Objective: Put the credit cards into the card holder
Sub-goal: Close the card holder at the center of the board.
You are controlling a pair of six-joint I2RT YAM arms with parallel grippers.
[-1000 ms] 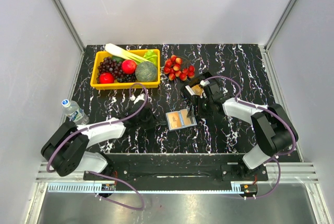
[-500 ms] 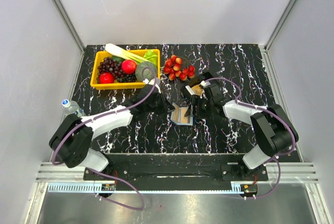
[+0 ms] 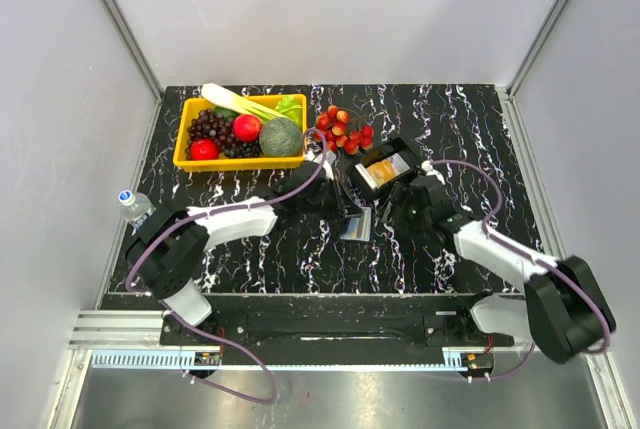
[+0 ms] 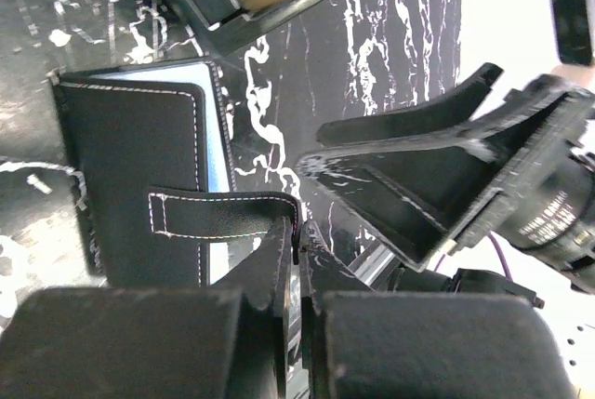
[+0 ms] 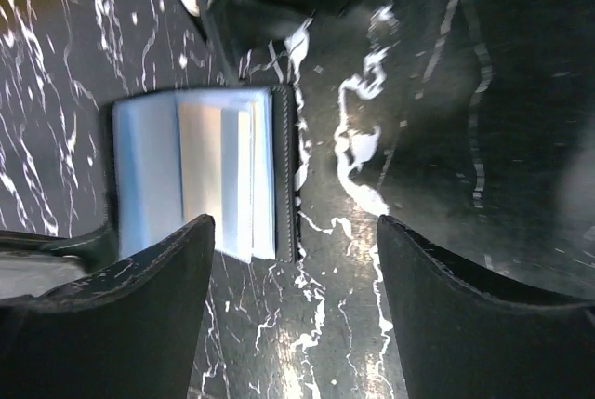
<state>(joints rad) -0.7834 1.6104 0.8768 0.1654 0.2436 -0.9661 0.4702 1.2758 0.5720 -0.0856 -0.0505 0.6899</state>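
The small black folding card holder with a light-blue inside (image 3: 357, 222) lay on the black marbled table (image 3: 450, 129), right between the two grippers. The left gripper (image 4: 296, 248) was touching it. The right gripper (image 5: 293, 311) was just beside it, on the other side, and did not touch it.

The left gripper was squeezed tight on the end of the card holder's thin black strap (image 4: 218, 213). The right gripper's two fingers (image 5: 121, 315) stood wide apart, with nothing between them but the table.

In the left wrist view the card holder showed its black outside, with a thin line of blue at one edge. Its long side ran across the strap, and the strap pointed straight at the left gripper. In the right wrist view the blue inside showed.

The orange-gold credit cards (image 3: 381, 171) sat in a deeper black open tray (image 3: 400, 156), just behind the card holder.
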